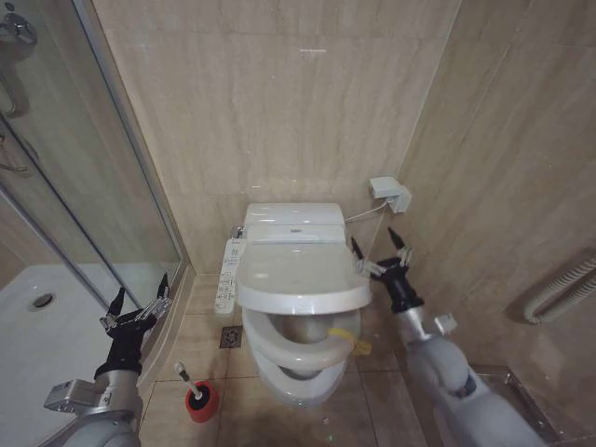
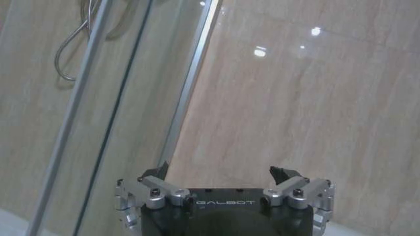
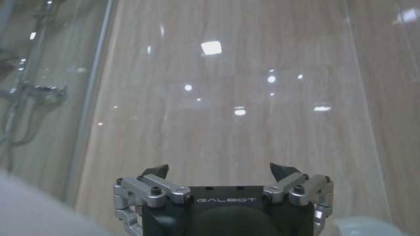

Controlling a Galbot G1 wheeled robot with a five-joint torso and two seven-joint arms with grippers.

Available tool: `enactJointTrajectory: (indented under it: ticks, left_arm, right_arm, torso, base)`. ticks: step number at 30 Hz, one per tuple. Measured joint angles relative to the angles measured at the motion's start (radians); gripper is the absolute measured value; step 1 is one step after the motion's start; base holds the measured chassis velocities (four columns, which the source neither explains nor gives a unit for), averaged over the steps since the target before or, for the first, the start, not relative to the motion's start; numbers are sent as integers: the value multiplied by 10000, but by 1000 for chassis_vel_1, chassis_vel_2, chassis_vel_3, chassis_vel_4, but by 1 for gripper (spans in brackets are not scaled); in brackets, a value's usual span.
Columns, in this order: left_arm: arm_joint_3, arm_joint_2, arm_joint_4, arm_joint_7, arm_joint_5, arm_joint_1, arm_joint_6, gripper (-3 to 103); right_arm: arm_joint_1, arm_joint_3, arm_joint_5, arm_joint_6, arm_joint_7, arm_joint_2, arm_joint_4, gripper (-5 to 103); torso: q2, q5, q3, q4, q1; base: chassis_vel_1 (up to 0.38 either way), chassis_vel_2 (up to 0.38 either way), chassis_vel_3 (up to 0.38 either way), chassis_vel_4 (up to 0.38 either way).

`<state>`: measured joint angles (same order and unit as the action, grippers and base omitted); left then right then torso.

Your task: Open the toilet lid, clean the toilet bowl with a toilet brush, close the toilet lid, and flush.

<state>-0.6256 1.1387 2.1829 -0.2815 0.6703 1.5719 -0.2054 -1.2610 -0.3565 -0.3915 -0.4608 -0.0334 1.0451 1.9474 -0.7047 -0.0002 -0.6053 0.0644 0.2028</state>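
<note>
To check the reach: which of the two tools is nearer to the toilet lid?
The right tool, open beside the half-raised toilet lid. The left tool, also open, is by the shower glass.

Even, warm overhead light is thrown across the beige wall tiles [image 3: 236, 98], where bright glare spots are reflected; both wrist views are rendered soft and hazy.

White toilet, beige veined tile, one red spot on the floor.
You've got a glossy white toilet lid [image 1: 303, 277] and a seat with a yellow tie [image 1: 346, 337] at its edge, over a white toilet bowl [image 1: 296, 380]. The toilet brush [image 1: 181, 374] has a white handle and stands in a red holder [image 1: 201, 401]. Both hands, left hand [image 1: 138, 303] and right hand [image 1: 380, 250], are black with silver metal links. The wall tiles [image 1: 279, 102] are beige with faint streaks.
</note>
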Motion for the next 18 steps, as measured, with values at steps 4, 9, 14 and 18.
enactJointTrajectory:
  ticks: [4, 9, 14, 18]
  left_arm:
    - [9, -67, -312, 0, 15, -157, -51, 100]
    - [159, -87, -790, 13, 21, -494, -103, 100]
    - [270, -137, -1145, 45, 20, -799, -120, 100]
    - [349, -367, -1415, 87, -7, -912, -151, 100]
  right_arm:
    - [-822, 81, 515, -402, 83, 241, 70, 100]
    - [-1628, 163, 1115, -915, 185, 584, -162, 100]
    - [-1813, 329, 1510, -1234, 250, 812, -1115, 100]
    - [-1683, 526, 1544, -1315, 231, 931, -2087, 100]
  torso:
    - [0, 1, 0, -4, 0]
    - [1, -1, -1, -1, 1]
    - [1, -1, -1, -3, 1]
    - [2, 1, -2, -2, 1]
  base:
    - [0, 0, 0, 0]
    - [0, 0, 0, 0]
    - [0, 0, 0, 0]
    - [0, 0, 0, 0]
